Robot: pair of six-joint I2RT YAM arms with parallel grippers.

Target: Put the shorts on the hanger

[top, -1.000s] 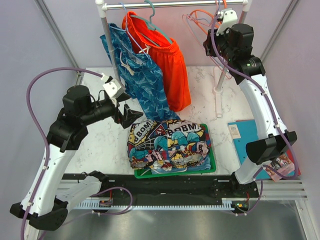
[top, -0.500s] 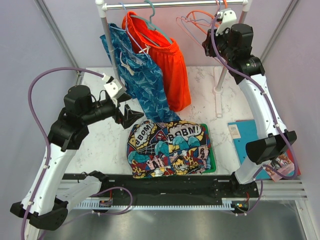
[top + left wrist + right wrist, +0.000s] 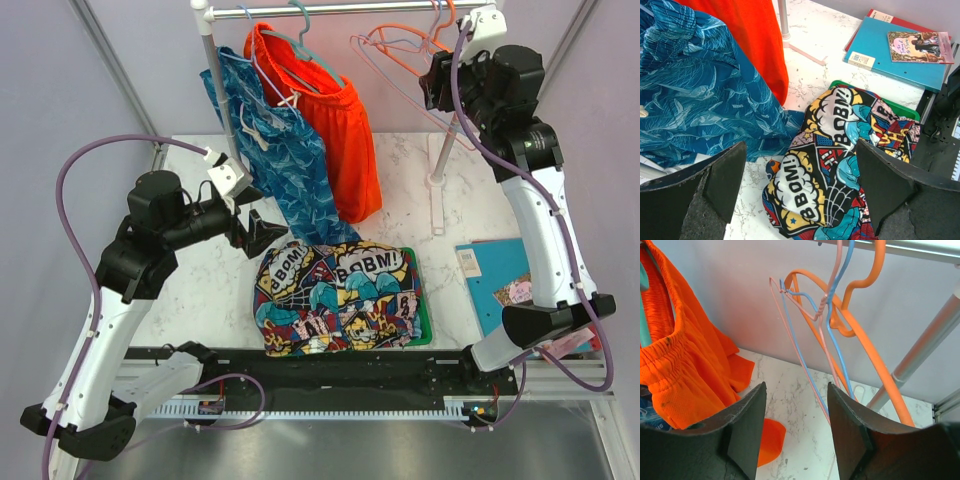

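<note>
Pale pink wire among orange and blue: the hanger you need hangs by its hook from the rail, tangled close with an orange hanger and a thin blue one. Your right end effector is raised level with that cluster, fingers partly open and gripping nothing, the pink wire showing in the gap ahead of them and not touched.

The shorts lie in a rumpled heap on a green tray at the near edge of the counter, "BOOM" panels facing up; no drawstring shows. Your left end effector hovers just beside them on the left, fully open and also empty, aimed across the heap.

By these views the job has barely started. Neither task item is in hand, and the shorts and the hanger are well apart. You have yet to free the pink hanger from its neighbours, bring it to the shorts, and fit the shorts onto it. The orange shorts and blue patterned shorts on the rail are not yours.
</note>
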